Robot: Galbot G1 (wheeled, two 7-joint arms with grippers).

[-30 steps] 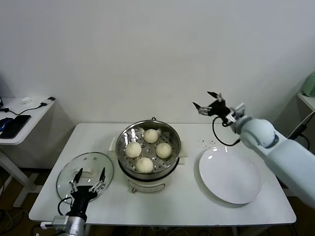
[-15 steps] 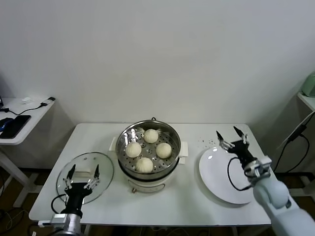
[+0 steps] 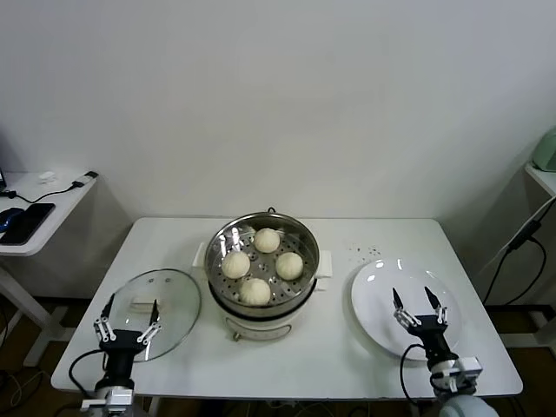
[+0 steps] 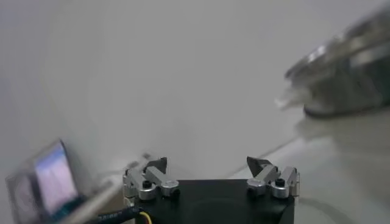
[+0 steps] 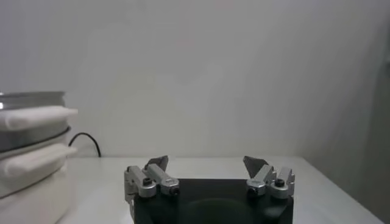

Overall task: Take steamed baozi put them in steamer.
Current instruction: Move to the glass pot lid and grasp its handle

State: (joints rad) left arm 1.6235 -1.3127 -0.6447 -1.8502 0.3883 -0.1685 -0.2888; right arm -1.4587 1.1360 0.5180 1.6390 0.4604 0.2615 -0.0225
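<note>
Four pale round baozi lie on the perforated tray inside the shiny steel steamer (image 3: 222, 236) at the table's middle: one at the back (image 3: 266, 240), one on the left (image 3: 234, 264), one on the right (image 3: 288, 265), one at the front (image 3: 254, 292). The steamer's side also shows in the right wrist view (image 5: 27, 152) and, blurred, in the left wrist view (image 4: 347, 67). My left gripper (image 3: 129, 314) is open and empty, low at the front left over the glass lid. My right gripper (image 3: 418, 303) is open and empty, low at the front right over the white plate.
A round glass lid (image 3: 169, 291) lies left of the steamer. A flat white plate (image 3: 382, 287) lies to its right. A side table with a phone (image 3: 26, 221) and cables stands at far left. The wall is close behind.
My right arm has swung down from high behind the plate to the table's front edge. My left gripper has drawn back a little toward the front left. The baozi have not moved.
</note>
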